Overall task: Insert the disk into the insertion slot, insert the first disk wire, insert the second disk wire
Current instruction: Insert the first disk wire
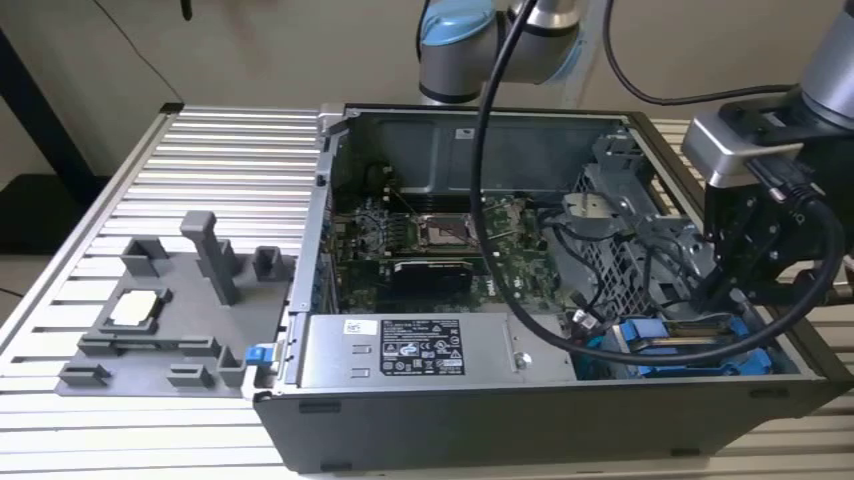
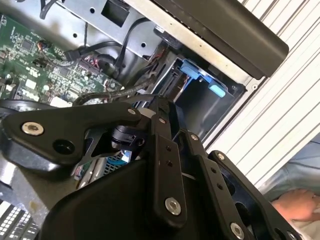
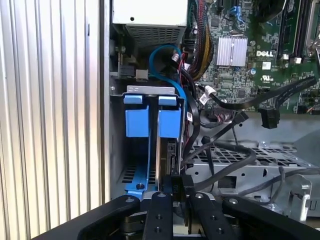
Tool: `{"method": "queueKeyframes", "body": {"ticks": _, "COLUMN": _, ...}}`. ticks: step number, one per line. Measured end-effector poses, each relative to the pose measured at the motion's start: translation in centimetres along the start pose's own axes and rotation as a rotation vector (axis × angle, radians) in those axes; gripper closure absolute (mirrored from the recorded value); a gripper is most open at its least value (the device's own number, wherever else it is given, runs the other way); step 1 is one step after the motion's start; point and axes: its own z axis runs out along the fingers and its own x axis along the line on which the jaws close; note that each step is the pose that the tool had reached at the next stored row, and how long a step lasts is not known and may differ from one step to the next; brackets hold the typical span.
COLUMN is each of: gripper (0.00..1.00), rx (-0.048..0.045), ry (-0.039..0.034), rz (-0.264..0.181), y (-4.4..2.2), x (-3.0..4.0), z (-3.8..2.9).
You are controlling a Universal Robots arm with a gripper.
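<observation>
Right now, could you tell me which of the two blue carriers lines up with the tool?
The carrier on the motherboard side, straight ahead of the tool; the other carrier sits against the case wall.

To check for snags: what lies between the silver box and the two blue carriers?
In the first wrist view, a looped blue cable and dark wires lie between the silver box and the blue carriers.

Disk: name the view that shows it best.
First wrist view: the disk stands edge-on in its blue carrier, just beyond the gripper. The exterior view shows it partly behind cables; the second wrist view, carrier tabs.
</observation>
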Motion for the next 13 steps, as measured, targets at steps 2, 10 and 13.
{"method": "queueKeyframes", "body": {"ticks": 2, "gripper": 0.81, "rx": 0.0013, "ry": 0.0006, "rz": 0.0, "y": 0.0, "x": 0.0, "z": 0.25}}
{"method": "queueKeyframes", "body": {"ticks": 10, "gripper": 0.81, "rx": 0.0025, "ry": 0.0013, "rz": 0.0, "y": -0.54, "x": 0.03, "z": 1.11}}
{"method": "queueKeyframes", "body": {"ticks": 13, "gripper": 0.81, "rx": 0.0025, "ry": 0.0014, "rz": 0.001, "y": -0.66, "x": 0.04, "z": 1.4}}
